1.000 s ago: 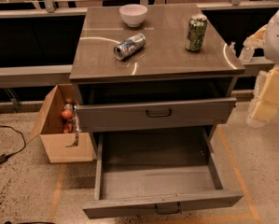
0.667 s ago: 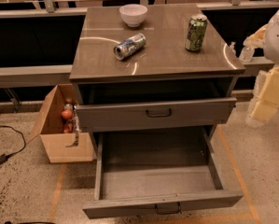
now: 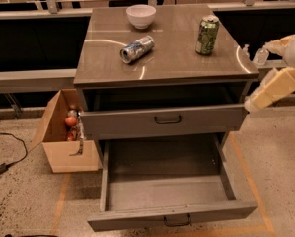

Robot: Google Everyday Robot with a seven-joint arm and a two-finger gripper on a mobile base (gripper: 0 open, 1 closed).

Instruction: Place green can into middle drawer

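1. Two cans are on the cabinet's grey surface (image 3: pixel 176 65). The green can (image 3: pixel 206 35) stands upright toward the right rear with its silver top up. The silver-blue can (image 3: pixel 137 49) lies on its side near the middle, well apart from the green one and to its left.
2. A white bowl (image 3: pixel 140 16) sits at the rear of the surface, behind the lying can.
3. The green can rests on the top and not in any drawer, and nothing touches it.
4. The claw (image 3: pixel 253 54) hangs just off the right edge of the surface. It is to the right of the green can and a little nearer the front, apart from the can. The claw is open.
5. The arm (image 3: pixel 275 88), in white and beige segments, comes in from the right edge of the view, beside the cabinet's right side.
6. The uppermost drawer (image 3: pixel 137 125) is pulled out a little, with a dark gap between it and the top. Its small dark handle faces forward.
7. The middle drawer (image 3: pixel 162 194), just below, is pulled far out. Its floor lies open to view from above, and its handle is on the front panel.
8. A cardboard box (image 3: pixel 70 157) stands on the speckled floor just beside the cabinet's left side, with round orange-red things inside. A black cable (image 3: pixel 11 149) trails across the floor further left.
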